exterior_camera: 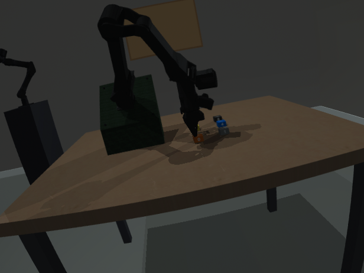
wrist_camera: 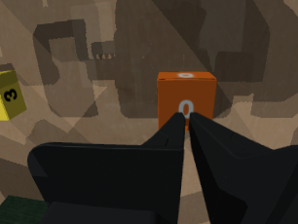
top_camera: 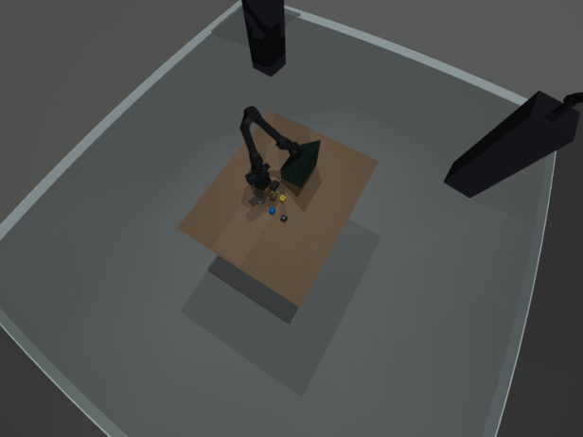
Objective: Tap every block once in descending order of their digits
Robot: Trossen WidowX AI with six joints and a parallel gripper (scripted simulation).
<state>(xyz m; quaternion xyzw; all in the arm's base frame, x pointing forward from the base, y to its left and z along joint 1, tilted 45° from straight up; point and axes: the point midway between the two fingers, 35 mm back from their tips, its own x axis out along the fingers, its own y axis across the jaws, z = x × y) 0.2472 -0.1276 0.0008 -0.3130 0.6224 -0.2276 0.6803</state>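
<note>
Wooden tabletop (top_camera: 265, 265) (exterior_camera: 266, 159), dimly lit. Parallel-jaw gripper (top_camera: 265, 186) (exterior_camera: 195, 136) (wrist_camera: 185, 120), closed, nothing held, tips downward. Orange digit-0 block (top_camera: 267, 189) (exterior_camera: 198, 139) (wrist_camera: 175, 93): directly beneath the tips (contact uncertain); the tap presumably needs little or no further descent.
</note>
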